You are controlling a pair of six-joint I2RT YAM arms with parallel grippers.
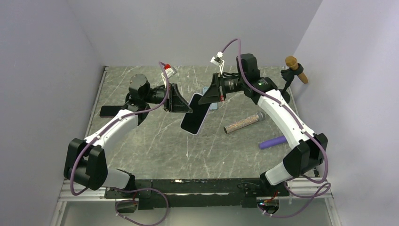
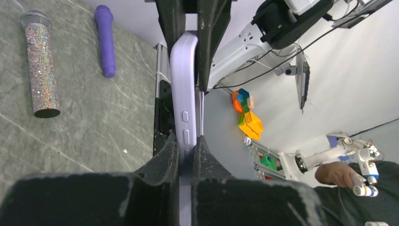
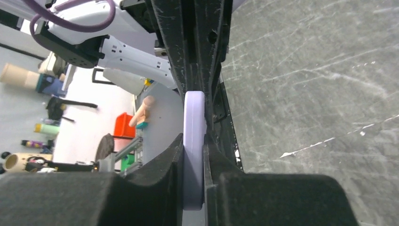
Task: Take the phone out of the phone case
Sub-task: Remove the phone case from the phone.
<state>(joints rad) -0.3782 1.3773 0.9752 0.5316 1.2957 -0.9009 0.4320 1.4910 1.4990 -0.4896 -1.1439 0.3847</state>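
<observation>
The phone (image 1: 194,116) hangs tilted above the middle of the table, its dark screen facing up, inside a lilac phone case (image 1: 203,124) whose rim shows along its right edge. My left gripper (image 1: 187,107) is shut on the case's left side, and my right gripper (image 1: 210,97) is shut on its far end. In the left wrist view the case edge (image 2: 184,94) with its side buttons runs up out of my left gripper (image 2: 187,147). In the right wrist view the lilac case (image 3: 194,117) is pinched in my right gripper (image 3: 193,143).
A glittery microphone (image 1: 243,123) and a purple microphone (image 1: 273,141) lie on the marble table (image 1: 155,150) at the right. A flat black slab (image 1: 113,111) lies at the left. A brown microphone (image 1: 296,69) sits on a stand at the far right corner.
</observation>
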